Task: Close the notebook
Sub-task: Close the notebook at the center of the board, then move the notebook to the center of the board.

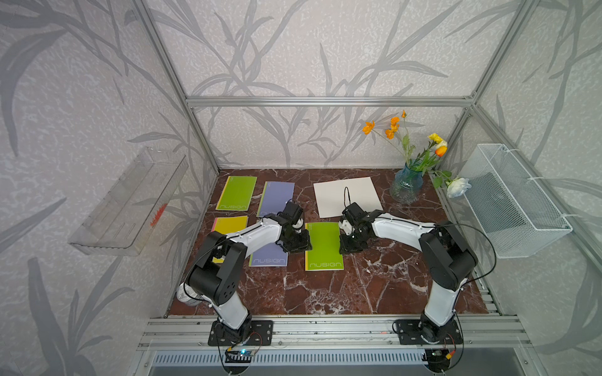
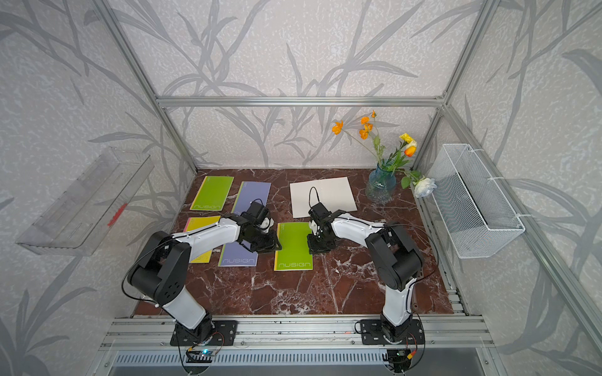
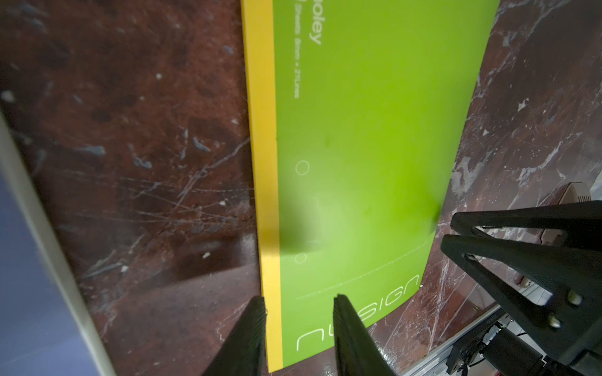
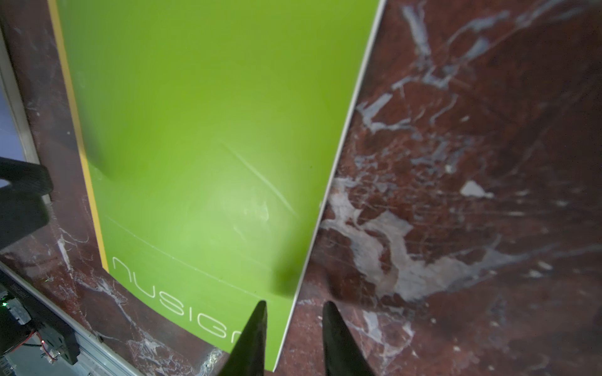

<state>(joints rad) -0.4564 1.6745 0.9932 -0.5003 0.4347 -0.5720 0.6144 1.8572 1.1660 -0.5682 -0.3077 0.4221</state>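
Observation:
The green notebook (image 1: 324, 244) (image 2: 294, 245) lies flat on the marble table with its cover up, a yellow strip along its spine side and "nusign" printed at the near end. My left gripper (image 1: 302, 249) (image 3: 298, 301) points down at the spine edge; its fingers stand apart, one on the table, one over the green cover (image 3: 358, 130). At the opposite long edge my right gripper (image 1: 345, 249) (image 4: 294, 304) is open too, straddling the white page edge of the notebook (image 4: 202, 130). Neither gripper holds anything.
Other closed notebooks lie to the left: green (image 1: 237, 193), purple (image 1: 277, 198), yellow (image 1: 229, 224) and purple (image 1: 268, 257). A white sheet (image 1: 347, 197) lies behind. A blue vase of flowers (image 1: 405, 185) stands back right, by a wire basket (image 1: 511, 201).

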